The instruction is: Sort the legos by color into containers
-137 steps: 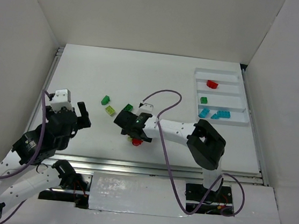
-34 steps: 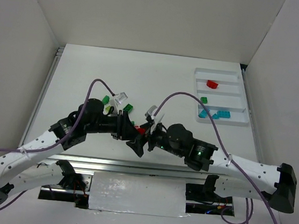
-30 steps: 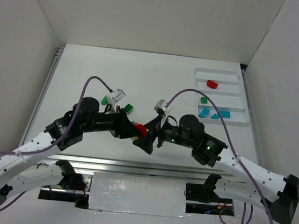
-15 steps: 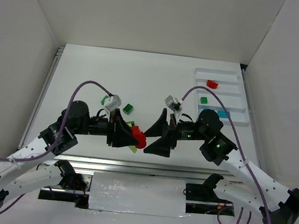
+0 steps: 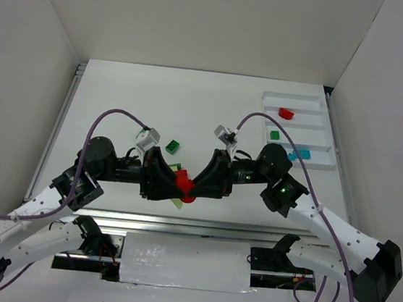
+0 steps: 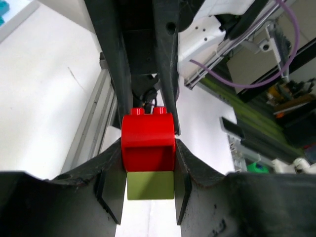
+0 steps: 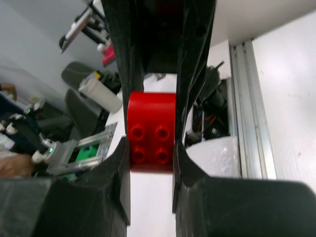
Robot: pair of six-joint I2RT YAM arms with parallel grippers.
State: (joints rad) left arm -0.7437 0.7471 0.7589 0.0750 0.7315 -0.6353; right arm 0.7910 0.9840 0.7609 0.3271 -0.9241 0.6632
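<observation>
Above the table's near middle, a red lego [image 5: 183, 186] with a pale yellow-green lego [image 5: 179, 202] stuck to it hangs between both grippers. My left gripper [image 5: 176, 185] comes in from the left and is shut on the pair. In the left wrist view the red lego [image 6: 148, 140] sits at the fingertips with the yellow-green piece [image 6: 150, 185] behind it. My right gripper [image 5: 193, 187] comes in from the right and is shut on the same red lego [image 7: 151, 131], whose studs face its camera. The white tray [image 5: 322, 103] of containers lies at the far right.
In the tray lie a red lego [image 5: 286, 113], a green lego [image 5: 274, 135] and cyan legos [image 5: 299, 154], each colour in its own compartment. Loose green legos [image 5: 173, 146] lie on the table behind the grippers. An aluminium rail [image 5: 214, 229] runs along the near edge.
My right gripper, wide open half a second ago, has moved left and shut on the red lego. The left gripper has kept its grip and stayed in about the same place.
</observation>
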